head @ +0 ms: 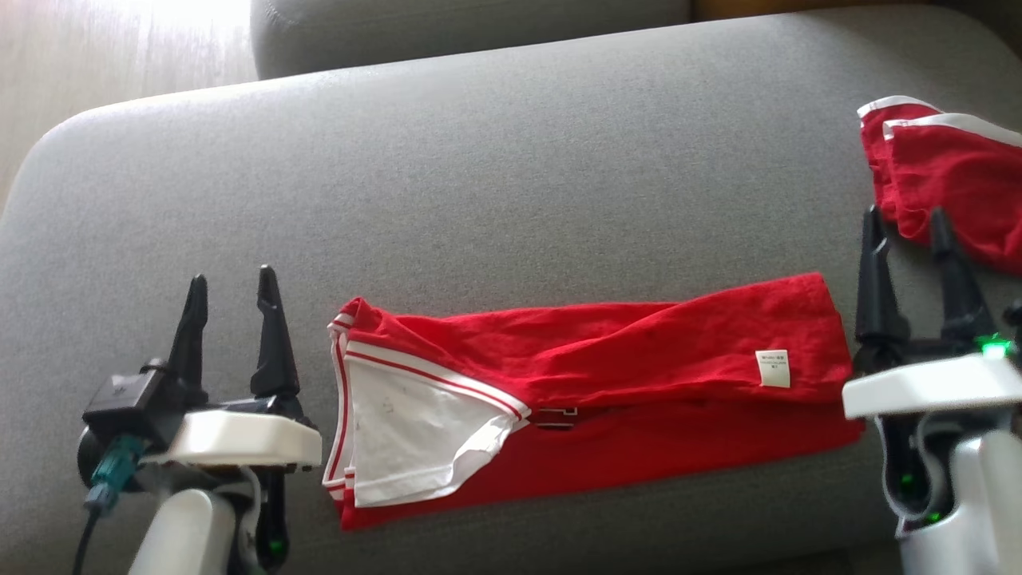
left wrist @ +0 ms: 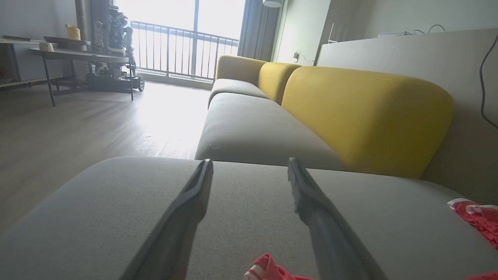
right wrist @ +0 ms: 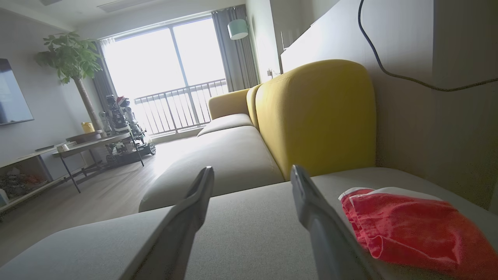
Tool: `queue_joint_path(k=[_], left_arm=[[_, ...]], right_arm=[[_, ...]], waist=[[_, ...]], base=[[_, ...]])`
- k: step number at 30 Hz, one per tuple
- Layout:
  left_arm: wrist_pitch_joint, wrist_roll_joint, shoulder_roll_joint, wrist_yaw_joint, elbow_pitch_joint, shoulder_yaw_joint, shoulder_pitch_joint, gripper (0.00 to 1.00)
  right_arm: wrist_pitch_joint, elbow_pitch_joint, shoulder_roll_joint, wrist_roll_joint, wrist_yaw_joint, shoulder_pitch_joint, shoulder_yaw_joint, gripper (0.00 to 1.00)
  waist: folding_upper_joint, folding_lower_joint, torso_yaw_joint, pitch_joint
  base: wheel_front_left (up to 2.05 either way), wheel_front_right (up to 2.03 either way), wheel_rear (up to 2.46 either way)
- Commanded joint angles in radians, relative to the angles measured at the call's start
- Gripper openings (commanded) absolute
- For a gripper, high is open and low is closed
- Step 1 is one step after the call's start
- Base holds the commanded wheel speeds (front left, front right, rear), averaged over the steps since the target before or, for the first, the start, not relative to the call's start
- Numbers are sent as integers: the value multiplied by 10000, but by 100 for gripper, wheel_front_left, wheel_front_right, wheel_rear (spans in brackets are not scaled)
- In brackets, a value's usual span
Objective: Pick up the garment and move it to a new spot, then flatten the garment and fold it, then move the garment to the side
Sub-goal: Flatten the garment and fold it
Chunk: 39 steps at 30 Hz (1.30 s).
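The left gripper (head: pixel 232 278) stands with its jaws spread wide and empty, fingers pointing across the grey sofa cushion (head: pixel 511 160). The right gripper (head: pixel 905 212) is likewise spread wide and holds nothing. The garment (head: pixel 591 383), red with white trim, lies folded into a long band between the two grippers: its collar end is just inboard of the left gripper, and its labelled end is just inboard of the right gripper. A second red garment (head: pixel 950 180) lies just ahead and outboard of the right gripper's fingertips.
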<state>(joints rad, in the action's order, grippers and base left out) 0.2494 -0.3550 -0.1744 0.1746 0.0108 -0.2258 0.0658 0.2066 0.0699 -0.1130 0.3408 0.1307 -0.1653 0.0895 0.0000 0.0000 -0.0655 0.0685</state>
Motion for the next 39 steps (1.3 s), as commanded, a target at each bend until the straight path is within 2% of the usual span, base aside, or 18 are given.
queue_joint_path(k=[1, 11, 21, 31, 39], left_arm=[[113, -51, 217, 13, -261, 621, 189, 100], [122, 990, 1078, -669, -269, 1422, -574, 100], [123, 1224, 1234, -971, -405, 1533, -699, 100], [123, 1311, 1240, -1118, -127, 1143, -421, 100], [124, 1463, 1241, -1201, 16, 1002, -175, 100]], right_arm=[[212, -359, 102, -124, 0, 29, -238, 100], [457, -23, 422, -417, 0, 586, -171, 100], [484, 328, 510, -576, 0, 578, -219, 100], [-565, 2369, 619, -679, 0, 142, 467, 100], [-489, 4154, 626, -469, 0, -712, 1111, 100]], waist=[[0, 0, -43, -13], [0, 0, -99, 11], [0, 0, -77, 159], [0, 0, -5, 769], [0, 0, 32, 1171]], base=[[0, 0, 0], [0, 0, 0], [0, 0, 0], [0, 0, 0], [0, 0, 0]])
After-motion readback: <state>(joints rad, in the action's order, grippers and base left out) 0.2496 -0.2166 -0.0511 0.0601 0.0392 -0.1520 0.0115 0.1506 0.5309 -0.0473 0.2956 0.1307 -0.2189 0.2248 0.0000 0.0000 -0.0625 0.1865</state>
